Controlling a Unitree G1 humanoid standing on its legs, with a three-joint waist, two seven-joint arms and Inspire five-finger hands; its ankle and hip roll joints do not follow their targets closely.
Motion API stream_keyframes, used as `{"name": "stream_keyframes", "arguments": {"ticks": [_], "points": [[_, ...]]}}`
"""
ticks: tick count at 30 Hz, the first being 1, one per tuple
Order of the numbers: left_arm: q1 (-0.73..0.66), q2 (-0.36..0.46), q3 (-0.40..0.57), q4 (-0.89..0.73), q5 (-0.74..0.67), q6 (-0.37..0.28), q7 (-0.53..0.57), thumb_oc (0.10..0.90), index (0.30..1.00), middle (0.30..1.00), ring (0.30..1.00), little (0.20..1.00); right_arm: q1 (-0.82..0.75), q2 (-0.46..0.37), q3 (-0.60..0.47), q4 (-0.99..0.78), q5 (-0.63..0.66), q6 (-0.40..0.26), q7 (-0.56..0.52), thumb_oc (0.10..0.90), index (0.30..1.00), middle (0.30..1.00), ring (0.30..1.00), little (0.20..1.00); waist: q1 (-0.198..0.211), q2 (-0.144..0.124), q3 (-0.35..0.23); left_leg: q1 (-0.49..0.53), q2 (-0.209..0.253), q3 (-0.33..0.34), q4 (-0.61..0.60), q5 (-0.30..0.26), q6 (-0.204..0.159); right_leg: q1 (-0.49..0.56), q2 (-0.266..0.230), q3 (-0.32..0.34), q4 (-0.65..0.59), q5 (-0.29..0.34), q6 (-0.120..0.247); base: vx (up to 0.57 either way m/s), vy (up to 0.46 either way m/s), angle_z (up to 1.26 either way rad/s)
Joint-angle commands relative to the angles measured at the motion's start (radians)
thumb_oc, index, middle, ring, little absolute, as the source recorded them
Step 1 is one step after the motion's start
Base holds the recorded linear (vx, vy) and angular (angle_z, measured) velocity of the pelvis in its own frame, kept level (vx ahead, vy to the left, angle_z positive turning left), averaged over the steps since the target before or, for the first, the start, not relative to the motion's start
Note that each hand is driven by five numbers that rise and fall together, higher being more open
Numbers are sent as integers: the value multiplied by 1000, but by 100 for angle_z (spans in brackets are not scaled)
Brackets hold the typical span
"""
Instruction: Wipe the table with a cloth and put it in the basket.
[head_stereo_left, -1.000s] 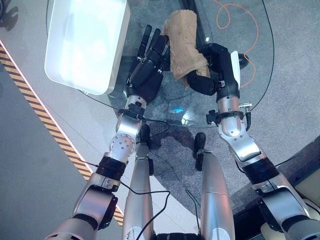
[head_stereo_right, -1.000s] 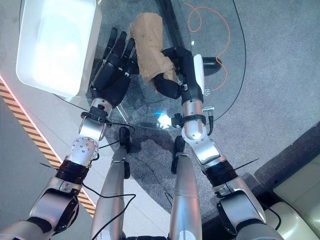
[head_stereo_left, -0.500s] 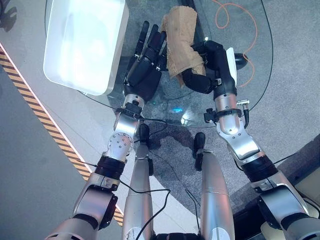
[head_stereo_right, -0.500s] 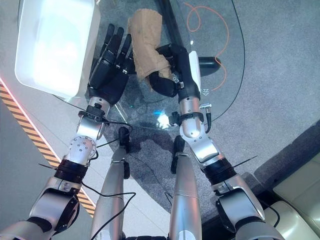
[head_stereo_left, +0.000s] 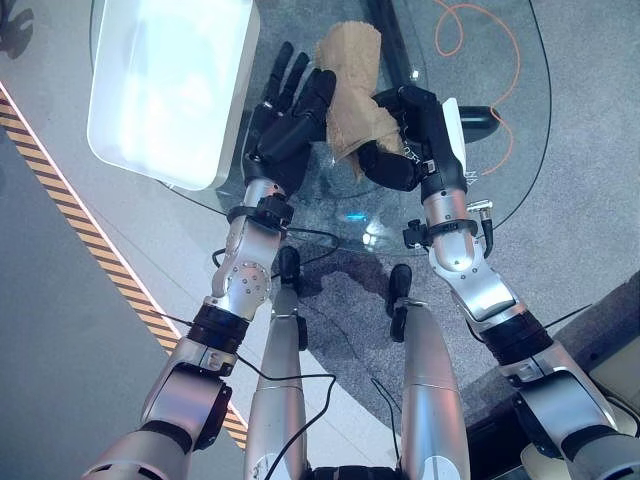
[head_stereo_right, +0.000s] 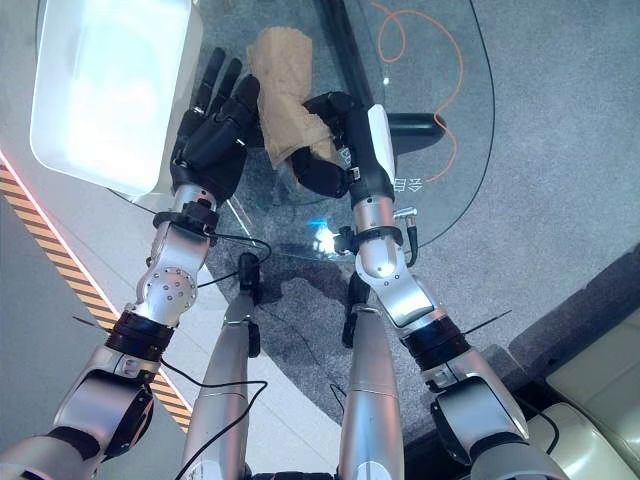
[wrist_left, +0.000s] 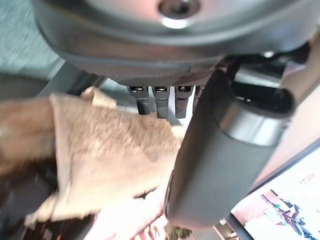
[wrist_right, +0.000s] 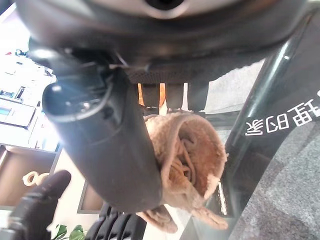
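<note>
Near the middle of the frame, over the near part of the round glass table (head_stereo_left: 520, 130), the right hand (head_stereo_left: 405, 150) is curled tight around the lower end of the tan cloth (head_stereo_left: 352, 85). Beside it, toward the left, the left hand (head_stereo_left: 290, 120) has straight, spread fingers, its thumb side against the cloth's edge. The cloth rises from the grip toward the top centre. In the upper left, a white basket (head_stereo_left: 170, 85) sits on the table's edge.

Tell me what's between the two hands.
The cloth, seen in both eye views: the right hand grips its near end, and the open left hand stands beside it.
</note>
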Motion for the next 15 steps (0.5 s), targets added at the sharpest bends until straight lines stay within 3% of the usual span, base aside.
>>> {"name": "stream_keyframes", "arguments": {"ticks": [1, 15], "points": [[-114, -1, 21, -70, 74, -88, 18, 800, 900, 900, 900, 900, -166, 27, -63, -236, -55, -193, -47, 100, 300, 300, 300, 200, 8, -36, -28, 9, -39, 76, 129, -137, 82, 29, 28, 13, -169, 151, 29, 0, 0, 0], [-112, -6, 32, -66, 95, -74, 44, 800, 900, 900, 900, 900, -171, 25, -56, -231, -41, -192, -14, 100, 300, 300, 300, 200, 9, -36, -28, 8, -37, 75, 130, -134, 79, 31, 25, 11, -173, 153, 29, 0, 0, 0]]}}
